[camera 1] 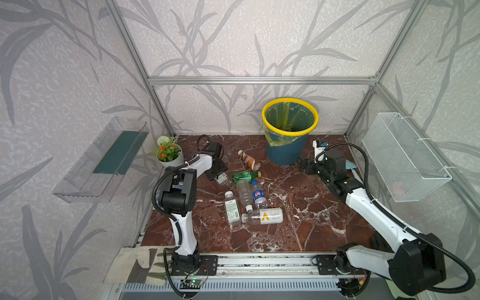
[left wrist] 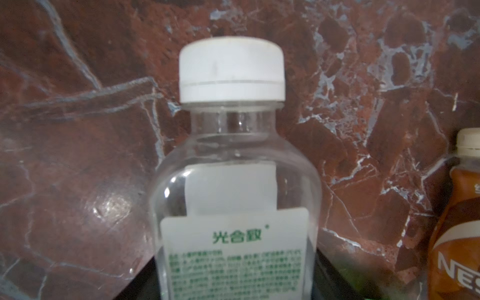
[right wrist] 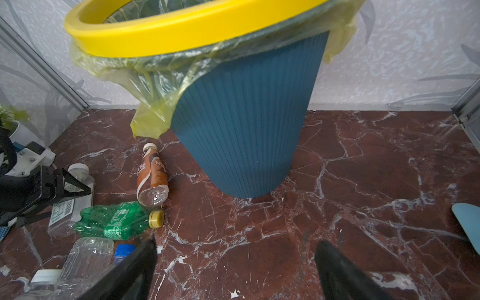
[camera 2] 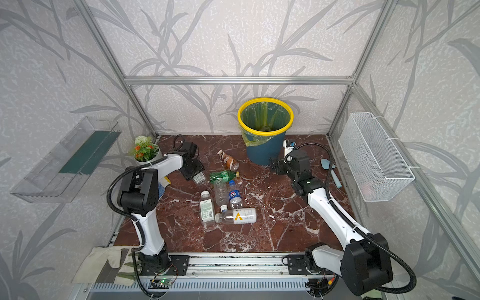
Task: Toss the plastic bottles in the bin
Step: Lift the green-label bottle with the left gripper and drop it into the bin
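Observation:
My left gripper [camera 1: 220, 177] is low over the marble floor, closing on a clear bottle [left wrist: 233, 197] with a white cap and a green-printed label; black fingers [left wrist: 335, 278] are on both its sides. Loose bottles lie in the middle: a brown one [camera 1: 249, 160], a green one [camera 1: 245, 176], a clear crumpled one [camera 1: 244, 192], a blue-labelled one [camera 1: 259, 196], a square white-labelled one [camera 1: 231, 210] and a large one [camera 1: 262, 216] with an orange mark. The bin [camera 1: 284, 153] stands at the back, dark blue with a yellow rim. My right gripper [right wrist: 233, 259] hangs open and empty beside the bin's base.
A white flower pot [camera 1: 170, 155] stands at the back left near the left arm. A light-blue trowel [camera 2: 335, 174] lies by the right wall under a white wire basket [camera 1: 405, 158]. A clear shelf tray [camera 1: 104, 161] hangs on the left wall. A cloth [camera 1: 135, 262] lies at the front left.

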